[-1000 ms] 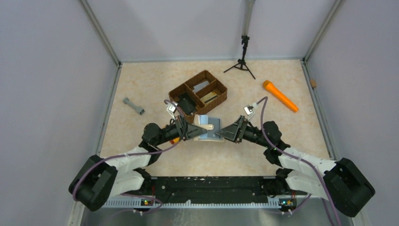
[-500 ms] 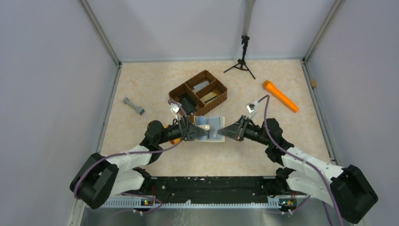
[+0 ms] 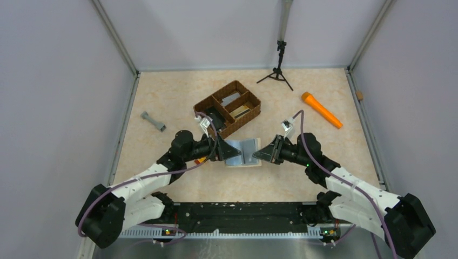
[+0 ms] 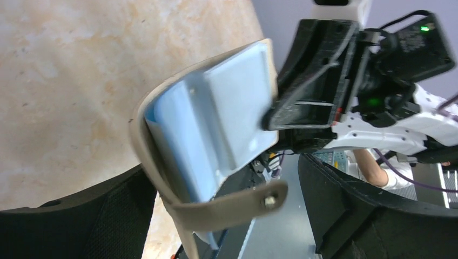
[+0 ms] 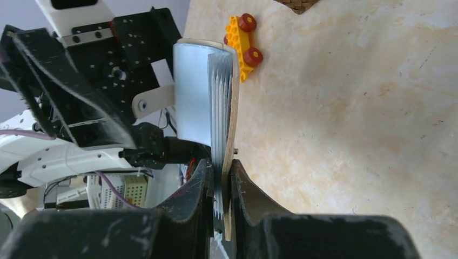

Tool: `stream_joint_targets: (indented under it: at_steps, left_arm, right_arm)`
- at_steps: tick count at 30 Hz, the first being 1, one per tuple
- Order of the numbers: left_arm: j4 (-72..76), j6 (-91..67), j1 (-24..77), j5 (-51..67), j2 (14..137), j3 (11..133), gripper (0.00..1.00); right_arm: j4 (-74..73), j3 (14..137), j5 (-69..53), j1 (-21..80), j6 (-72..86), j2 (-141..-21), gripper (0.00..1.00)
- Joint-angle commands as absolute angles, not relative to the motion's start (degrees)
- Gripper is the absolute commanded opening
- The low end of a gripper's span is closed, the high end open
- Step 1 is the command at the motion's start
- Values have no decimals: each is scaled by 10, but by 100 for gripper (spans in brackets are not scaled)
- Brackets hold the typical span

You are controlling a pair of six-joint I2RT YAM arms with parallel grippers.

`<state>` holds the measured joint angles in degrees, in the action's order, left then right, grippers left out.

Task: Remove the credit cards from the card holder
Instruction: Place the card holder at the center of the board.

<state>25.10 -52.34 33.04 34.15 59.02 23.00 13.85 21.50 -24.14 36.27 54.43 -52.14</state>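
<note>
The card holder [image 3: 242, 152] hangs open just in front of the wicker tray, cream-beige outside and pale blue inside. My right gripper [image 3: 259, 155] is shut on its right edge; in the right wrist view the fingers [image 5: 202, 186] pinch the blue pockets and beige cover [image 5: 220, 108]. My left gripper [image 3: 222, 150] stands wide open around the holder's left half [image 4: 216, 124], not clamping it. The strap with its stud [image 4: 268, 202] hangs loose. A tan credit card [image 3: 241, 111] and a pale one [image 3: 231, 99] lie in the tray's compartments.
The brown wicker tray [image 3: 253, 101] also holds a black block [image 3: 215, 117]. A yellow toy car [image 5: 243, 36] sits by the left arm. There is a grey dumbbell-shaped piece [image 3: 153, 121] at left, an orange stick [image 3: 321, 109] at right and a black tripod [image 3: 278, 70] at the back.
My left gripper has let go of the holder and opened wide. The right gripper has closed on the holder's right edge, and the holder has spread open and dropped lower.
</note>
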Motion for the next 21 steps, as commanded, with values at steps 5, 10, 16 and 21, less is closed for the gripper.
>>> stream_joint_targets:
  at_steps: [5,10,16,21]
  left_arm:
    - [163,-472,389,241,640,295,99]
    - [147,-472,419,200,665,322,99]
    - [216,-501,419,207,688,305,85]
    - [227,-505,420,206,690,300,60]
  right_arm:
    - [157,246,-249,366,532,-515,0]
    - [170,240,-252,366,539,-518,0]
    - [222,218,-280,366,567,-517,0]
    - [232,212,-287,365,571,-507,9]
